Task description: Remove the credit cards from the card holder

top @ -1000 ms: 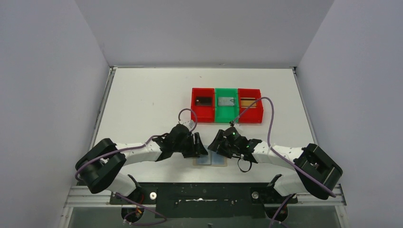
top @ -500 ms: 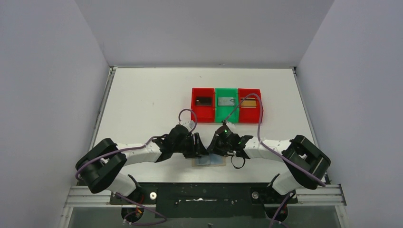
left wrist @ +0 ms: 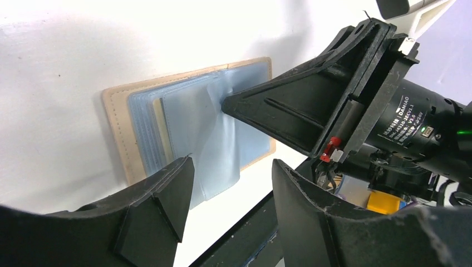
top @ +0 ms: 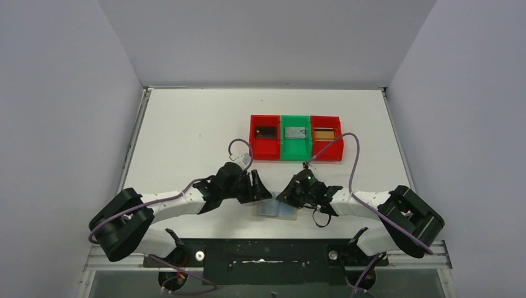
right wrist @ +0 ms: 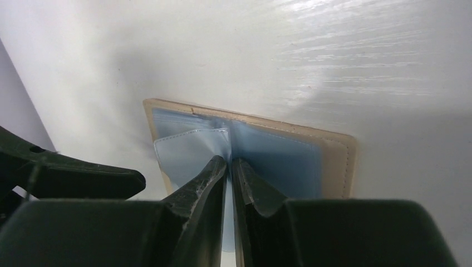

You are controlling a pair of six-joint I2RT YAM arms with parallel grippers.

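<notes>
Tan outside and pale blue within, the card holder [right wrist: 334, 161] lies open and flat on the white tabletop [top: 186, 136], close to the near edge and between my two arms. I have the right gripper [right wrist: 229, 164] down on its middle, jaws nearly shut with one translucent plastic sleeve [right wrist: 189, 147] pinched between them and raised off the stack, I judge so that the pocket can be peeled up and checked. The left gripper [left wrist: 231, 164] hangs over the holder's left half, jaws apart and nothing in them, placed, I'd say, to pin the cover or take whatever slides out. Whether it touches the holder I cannot tell. The raised sleeve looks empty to me. Farther back three trays sit touching in a row: a red tray [top: 254, 139] with a dark card [top: 266, 131], a green tray [top: 295, 155] with a grey card [top: 296, 132], and a second red tray [top: 338, 152] with a tan card [top: 323, 133], so the emptying looks well along.
</notes>
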